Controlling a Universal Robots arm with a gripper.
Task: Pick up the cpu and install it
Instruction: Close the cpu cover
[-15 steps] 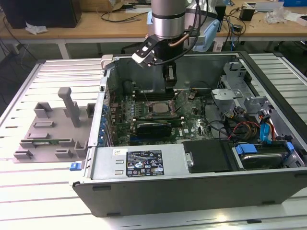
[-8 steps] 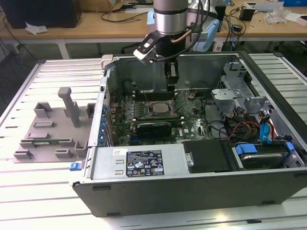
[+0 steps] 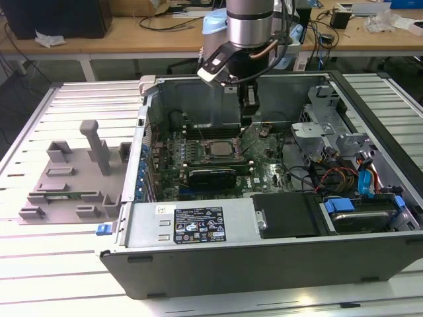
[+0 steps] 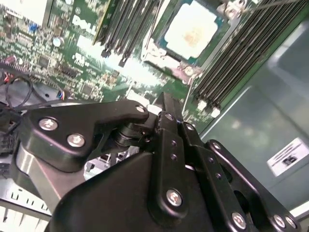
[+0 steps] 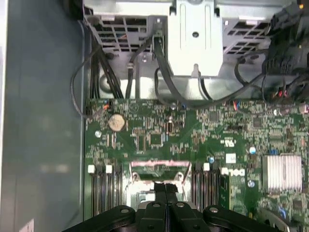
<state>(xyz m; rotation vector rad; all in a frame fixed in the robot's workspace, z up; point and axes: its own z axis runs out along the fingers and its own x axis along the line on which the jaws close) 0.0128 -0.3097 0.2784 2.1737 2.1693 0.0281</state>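
- The cpu (image 4: 190, 29) is lying flat in the socket on the green motherboard (image 5: 145, 140), its pale metal top facing up;
- The end effector (image 5: 166, 187) is hanging over the board near it (fingers pressed together, gripping nothing);
- The open computer case (image 3: 264, 264) is sitting on the slatted surface (image 3: 39, 277), beside a grey fixture (image 3: 73, 178).

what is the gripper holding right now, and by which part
Nothing: the gripper is shut with nothing in it; the cpu lies apart from it on the motherboard.
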